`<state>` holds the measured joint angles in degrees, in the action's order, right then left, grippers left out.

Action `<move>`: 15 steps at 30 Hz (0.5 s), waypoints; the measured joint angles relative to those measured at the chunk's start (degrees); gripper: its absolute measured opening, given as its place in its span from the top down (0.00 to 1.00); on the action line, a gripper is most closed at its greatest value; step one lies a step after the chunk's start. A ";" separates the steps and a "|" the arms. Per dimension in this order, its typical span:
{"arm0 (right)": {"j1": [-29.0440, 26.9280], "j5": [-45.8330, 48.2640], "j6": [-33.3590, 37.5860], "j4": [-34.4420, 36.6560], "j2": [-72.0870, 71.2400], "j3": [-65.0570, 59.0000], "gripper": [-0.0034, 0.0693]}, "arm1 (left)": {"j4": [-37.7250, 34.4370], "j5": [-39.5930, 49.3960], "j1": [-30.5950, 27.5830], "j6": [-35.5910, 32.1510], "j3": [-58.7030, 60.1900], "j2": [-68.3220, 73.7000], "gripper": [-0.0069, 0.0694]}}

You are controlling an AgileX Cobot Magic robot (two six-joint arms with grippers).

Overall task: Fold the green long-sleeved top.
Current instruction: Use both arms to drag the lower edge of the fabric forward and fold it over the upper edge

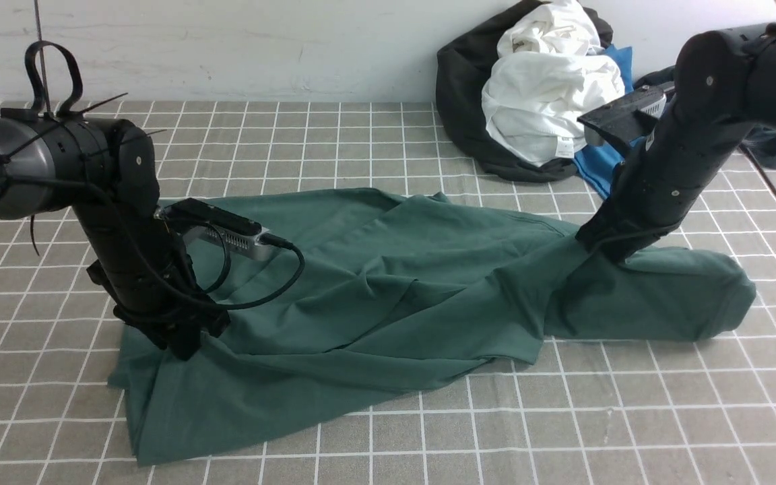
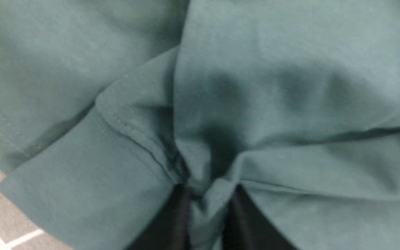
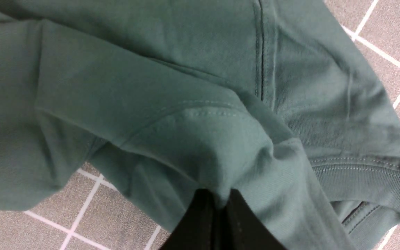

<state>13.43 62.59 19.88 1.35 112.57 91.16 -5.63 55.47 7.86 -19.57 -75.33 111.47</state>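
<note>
The green long-sleeved top (image 1: 388,283) lies crumpled across the checked table, with one sleeve end at the right (image 1: 698,296). My left gripper (image 1: 182,347) presses down at the top's left part. In the left wrist view its jaws (image 2: 205,194) hold a bunched fold of green cloth (image 2: 255,86) beside a stitched hem. My right gripper (image 1: 597,246) comes down on the top's right part. In the right wrist view it (image 3: 221,198) is shut on a pinch of the green fabric (image 3: 151,86), near the ribbed collar (image 3: 359,173).
A pile of clothes sits at the back right against the wall: a dark grey garment (image 1: 462,101), a white one (image 1: 543,87) and a blue one (image 1: 600,165). Grey checked cloth (image 1: 563,431) covers the table around the top.
</note>
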 joint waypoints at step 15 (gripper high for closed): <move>0.00 6.15 1.30 -3.64 -0.51 -0.02 0.95 | 8.45 6.06 0.00 4.70 0.14 -21.85 0.89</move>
<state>13.43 68.74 21.18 -2.29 112.06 91.14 2.81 61.53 7.86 -14.87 -75.20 89.62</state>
